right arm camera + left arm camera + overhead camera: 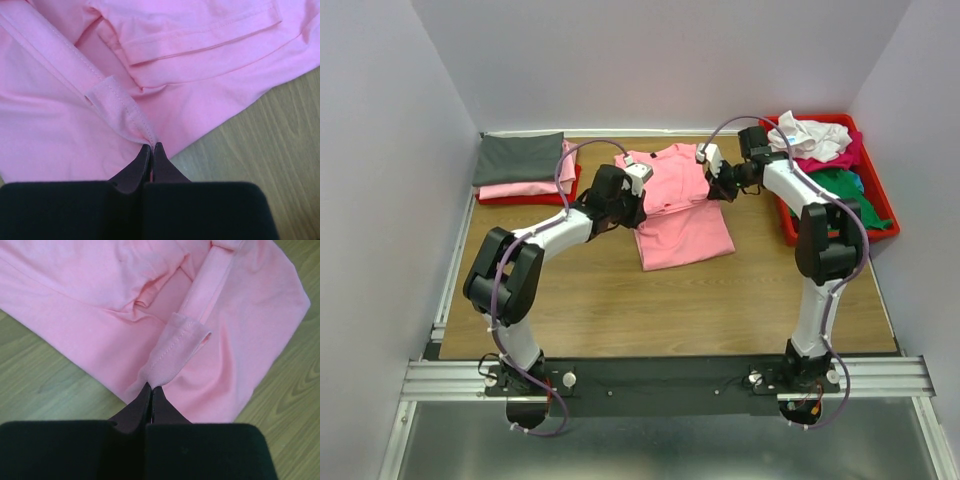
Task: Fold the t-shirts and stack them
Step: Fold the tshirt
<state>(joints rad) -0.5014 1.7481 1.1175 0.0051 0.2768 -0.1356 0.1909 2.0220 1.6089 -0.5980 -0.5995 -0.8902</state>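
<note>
pink t-shirt [682, 215] looks mid-fold: left claw [151, 388] and right claw [151, 146] each clamped on its stitched edge. next: move both evenly, cloth taut.

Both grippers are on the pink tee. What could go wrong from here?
The left gripper and right gripper each pinch only a sliver of hem at the very tips; it may slip out under a pull.
The pink t-shirt lies bunched and creased under the hem, so a fold now would likely trap wrinkles.
It sits skewed on the table; the fold may land crooked.
</note>
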